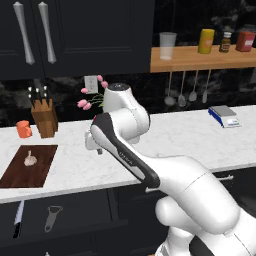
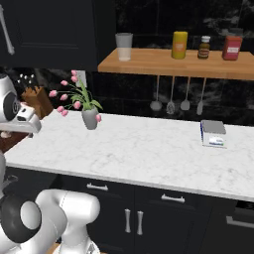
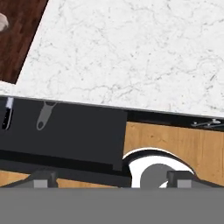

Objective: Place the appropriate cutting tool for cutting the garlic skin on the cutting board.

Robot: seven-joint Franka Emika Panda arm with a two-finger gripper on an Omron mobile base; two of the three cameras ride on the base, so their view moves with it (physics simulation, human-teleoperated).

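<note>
With jaws wide, knife [image 3: 7, 113] far left, beside peeler [image 3: 44, 114].

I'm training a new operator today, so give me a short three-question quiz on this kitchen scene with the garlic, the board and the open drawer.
1. True or false: the garlic lies on the cutting board.
2. Where is the knife? A) on the cutting board B) in the open drawer, beside the peeler C) under the garlic
3. Fill in: the fingers stand ___, with nothing between them.
Key: 1 true; 2 B; 3 open.
</note>
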